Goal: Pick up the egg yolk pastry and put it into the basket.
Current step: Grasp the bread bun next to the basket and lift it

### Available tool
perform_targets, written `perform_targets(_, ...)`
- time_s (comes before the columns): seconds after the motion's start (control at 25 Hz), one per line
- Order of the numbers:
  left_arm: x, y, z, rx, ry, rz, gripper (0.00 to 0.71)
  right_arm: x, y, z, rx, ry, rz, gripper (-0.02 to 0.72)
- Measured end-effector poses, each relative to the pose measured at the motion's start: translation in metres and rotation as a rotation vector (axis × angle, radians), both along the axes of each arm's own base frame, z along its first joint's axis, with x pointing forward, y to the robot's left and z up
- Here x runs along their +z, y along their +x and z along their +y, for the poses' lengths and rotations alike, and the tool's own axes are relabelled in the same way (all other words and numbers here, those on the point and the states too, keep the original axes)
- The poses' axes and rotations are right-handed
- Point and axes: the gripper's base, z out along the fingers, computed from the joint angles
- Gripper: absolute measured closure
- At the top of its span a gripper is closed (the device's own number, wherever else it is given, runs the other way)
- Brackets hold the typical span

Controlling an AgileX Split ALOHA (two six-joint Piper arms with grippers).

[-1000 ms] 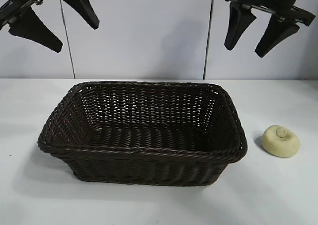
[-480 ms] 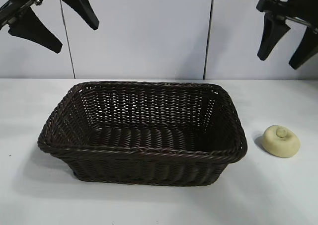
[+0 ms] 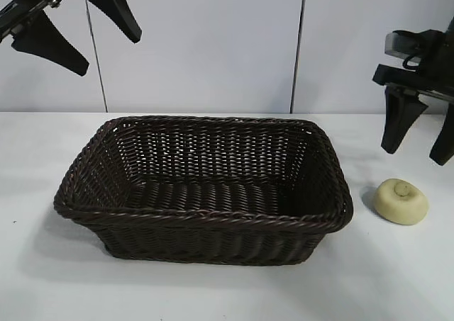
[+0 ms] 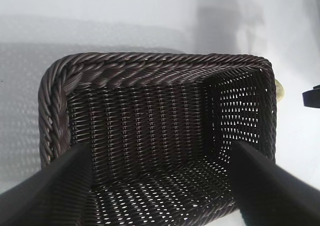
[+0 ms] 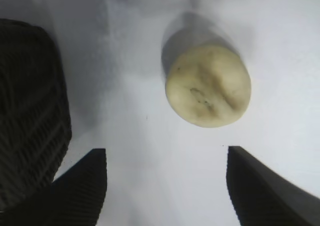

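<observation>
Egg yolk pastry [image 3: 401, 201] on the counter [image 3: 397, 278] just right of the basket [image 3: 206, 218], right claw [image 3: 423, 133] wide open above it: likely light and crumbly, so you grip its flanks gently.

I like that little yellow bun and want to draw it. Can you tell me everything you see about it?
The egg yolk pastry is a small, round, pale yellow-cream bun shaped like a flattened dome, with a tiny knob on top. Its surface looks smooth and matte, with a few faint marks. It sits flat and upright on the white table, to the right of the basket and apart from it. Nothing touches it but the table. The open right pincer hangs above it, not yet holding it.
</observation>
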Motion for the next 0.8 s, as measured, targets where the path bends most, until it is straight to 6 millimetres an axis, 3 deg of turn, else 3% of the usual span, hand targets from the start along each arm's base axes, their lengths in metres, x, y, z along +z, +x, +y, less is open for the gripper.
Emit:
perform_targets(0.4, 0.0, 0.0, 0.0, 0.0, 0.0, 0.0, 0.161, -0.023, -0.005, -0.004, -0.03, -0.045, -0.014, 0.209)
perform_targets(0.8, 0.0, 0.0, 0.0, 0.0, 0.0, 0.0, 0.161, -0.062, 0.007, -0.004, -0.077, -0.046, 0.016, 0.209)
